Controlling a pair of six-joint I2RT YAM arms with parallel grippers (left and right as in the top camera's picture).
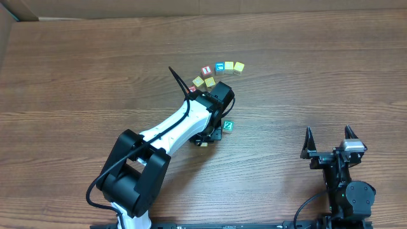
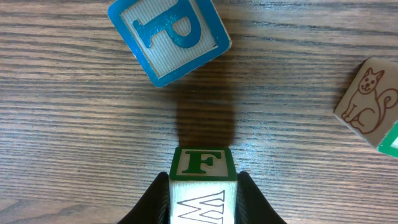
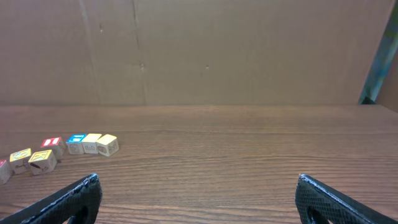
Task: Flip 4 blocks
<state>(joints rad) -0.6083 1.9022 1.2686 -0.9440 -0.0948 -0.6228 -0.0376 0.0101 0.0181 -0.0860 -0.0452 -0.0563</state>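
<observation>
The left gripper [image 2: 203, 190] was closed on a small wooden block [image 2: 203, 163], with one dark finger on each side of it. This held block showed a green F on one face and a W on the face next to it, and it sat at the bottom edge of the left wrist view, with a dark shadow on the wood table [image 2: 74, 124] just beyond it. Farther away and a little to the left lay a blue P block [image 2: 168, 37], turned at an angle. At the right edge lay a pale cat block [image 2: 368, 102], partly cut off. In the overhead view the left arm reached over the middle of the table. A teal Z block [image 1: 227, 126] lay just right of it, and a curved row of small cubes [image 1: 220, 67] lay farther back. The right gripper [image 1: 330, 141] stood wide open and empty at the near right, well apart from all the blocks.
</observation>
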